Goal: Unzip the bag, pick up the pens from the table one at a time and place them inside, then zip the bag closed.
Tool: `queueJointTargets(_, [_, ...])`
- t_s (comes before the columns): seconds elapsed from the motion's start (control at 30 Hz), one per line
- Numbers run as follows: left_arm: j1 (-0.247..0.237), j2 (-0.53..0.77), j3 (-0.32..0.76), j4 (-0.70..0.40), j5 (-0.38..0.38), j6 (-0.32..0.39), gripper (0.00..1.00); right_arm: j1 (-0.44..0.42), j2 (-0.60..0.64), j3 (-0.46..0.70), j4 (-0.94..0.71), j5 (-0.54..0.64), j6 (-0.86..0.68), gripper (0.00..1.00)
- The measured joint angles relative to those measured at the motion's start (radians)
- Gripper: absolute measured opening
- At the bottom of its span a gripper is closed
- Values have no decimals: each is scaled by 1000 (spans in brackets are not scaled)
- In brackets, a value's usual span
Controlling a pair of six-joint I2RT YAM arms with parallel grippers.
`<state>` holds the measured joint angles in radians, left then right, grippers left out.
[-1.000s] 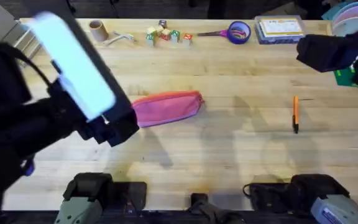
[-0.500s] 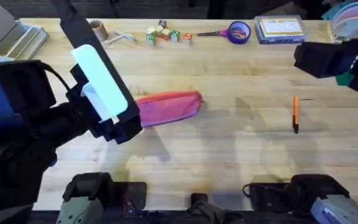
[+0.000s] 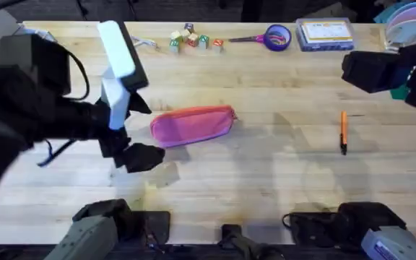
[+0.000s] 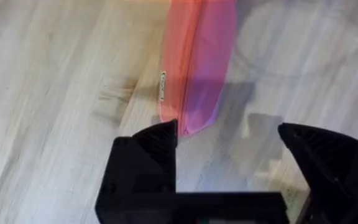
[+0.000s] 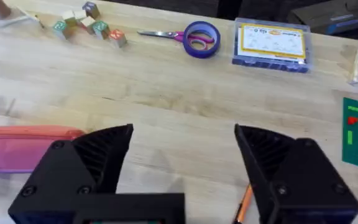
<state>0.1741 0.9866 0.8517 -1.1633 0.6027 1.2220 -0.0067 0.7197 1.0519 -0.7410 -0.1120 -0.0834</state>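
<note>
Overhead: pink bag (image 3: 192, 125) flat on tabletop (image 3: 266, 173), left of centre, zipped; pen (image 3: 343, 131) well right. Left hand (image 3: 132, 153) wide, beside bag's left end. Right hand (image 5: 182, 158) wide, hovering above tabletop, far right.

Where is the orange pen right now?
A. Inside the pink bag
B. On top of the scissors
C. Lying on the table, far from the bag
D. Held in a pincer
C: the pen lies bare on the table, well apart from the bag, with no pincer touching it.
</note>
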Motion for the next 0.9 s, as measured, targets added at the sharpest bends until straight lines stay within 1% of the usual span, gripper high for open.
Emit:
queueJointTargets(0.1, [55,95,38,-61,28,135,991,0,0,0,0,0,0,998])
queueJointTargets(0.2, [119,189,42,-67,64,267,991,0,0,0,0,0,0,998])
queueJointTargets(0.27, [149,241,42,-67,89,343,991,0,0,0,0,0,0,998])
queueJointTargets(0.37, [173,307,42,-57,126,442,991,0,0,0,0,0,0,998])
queueJointTargets(0.43, [174,341,42,-44,146,485,993,0,0,0,0,0,0,998])
queueJointTargets(0.47, [174,379,42,-29,168,526,993,0,0,0,0,0,0,997])
queueJointTargets(0.67, [174,403,42,-29,184,557,993,0,0,0,0,0,0,998])
queueJointTargets(0.9, [174,403,42,-14,191,563,993,0,0,0,-16,0,0,998])
